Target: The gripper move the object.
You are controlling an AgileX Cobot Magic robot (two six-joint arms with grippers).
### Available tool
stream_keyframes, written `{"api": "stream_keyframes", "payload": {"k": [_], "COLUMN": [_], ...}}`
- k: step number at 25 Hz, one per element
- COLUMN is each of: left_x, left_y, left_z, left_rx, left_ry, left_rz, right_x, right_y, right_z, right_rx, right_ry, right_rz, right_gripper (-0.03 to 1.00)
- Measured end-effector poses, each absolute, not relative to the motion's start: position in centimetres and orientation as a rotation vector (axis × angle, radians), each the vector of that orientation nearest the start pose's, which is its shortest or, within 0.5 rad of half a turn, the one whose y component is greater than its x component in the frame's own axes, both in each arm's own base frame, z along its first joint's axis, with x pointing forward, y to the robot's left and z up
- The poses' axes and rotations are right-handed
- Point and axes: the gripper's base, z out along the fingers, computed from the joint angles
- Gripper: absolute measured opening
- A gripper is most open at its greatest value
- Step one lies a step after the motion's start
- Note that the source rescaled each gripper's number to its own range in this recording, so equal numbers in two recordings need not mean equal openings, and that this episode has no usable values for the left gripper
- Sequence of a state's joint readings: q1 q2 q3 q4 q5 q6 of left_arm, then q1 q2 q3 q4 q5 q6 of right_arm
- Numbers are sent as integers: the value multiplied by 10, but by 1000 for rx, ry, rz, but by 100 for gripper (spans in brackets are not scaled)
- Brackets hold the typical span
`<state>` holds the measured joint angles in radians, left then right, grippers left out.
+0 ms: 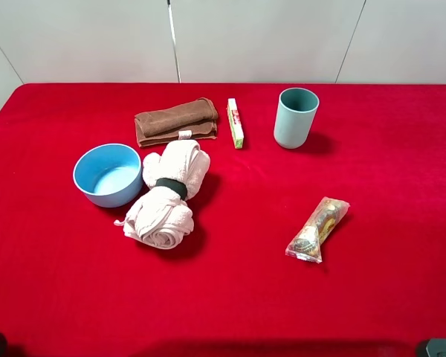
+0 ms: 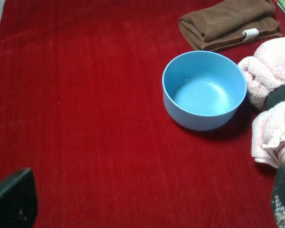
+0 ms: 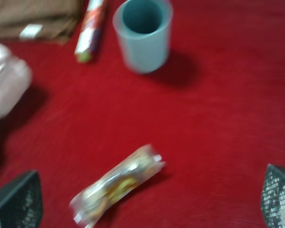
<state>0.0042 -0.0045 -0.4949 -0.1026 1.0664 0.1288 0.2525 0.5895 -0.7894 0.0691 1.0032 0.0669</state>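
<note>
A clear snack packet (image 1: pixel 318 229) lies on the red cloth at the right; in the right wrist view it (image 3: pixel 116 185) lies just ahead of my right gripper (image 3: pixel 147 202), which is open, empty and above the cloth. A blue bowl (image 1: pixel 108 175) stands at the left, touching a rolled pink towel (image 1: pixel 167 195) with a dark band. In the left wrist view the bowl (image 2: pixel 203 90) is empty and lies well ahead of my left gripper (image 2: pixel 147 206), which is open and empty. The right wrist view is blurred.
A folded brown towel (image 1: pixel 176 120) lies behind the bowl. A small white and green box (image 1: pixel 236 123) lies beside it. A grey-green cup (image 1: pixel 296 117) stands upright at the back right. Dark arm parts (image 1: pixel 438 347) show at the bottom corners.
</note>
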Motion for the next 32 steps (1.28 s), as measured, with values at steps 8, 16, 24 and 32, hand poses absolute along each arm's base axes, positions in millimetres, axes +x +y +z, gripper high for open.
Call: {"api": "stream_keyframes", "payload": {"k": [8,16,24,32], "left_x": [-5,-5,-5,-5], "left_y": [-8,-8,-8,-8], "left_z": [276,276,276,276], "left_rx": [132,132,132,132], "left_ry": [2042,2042,2042,2042], "left_rz": [-40,-40,-40,-40], "right_x": [31,9,-4,-8], "right_y": [5,5,5,4], "right_z": [321,300,294,284], "right_rx": [84,124,94,60], "right_ry": [2046,1954,1892,2008], "right_rz": [124,96,61,69], "right_gripper": [100,100,100,100]}}
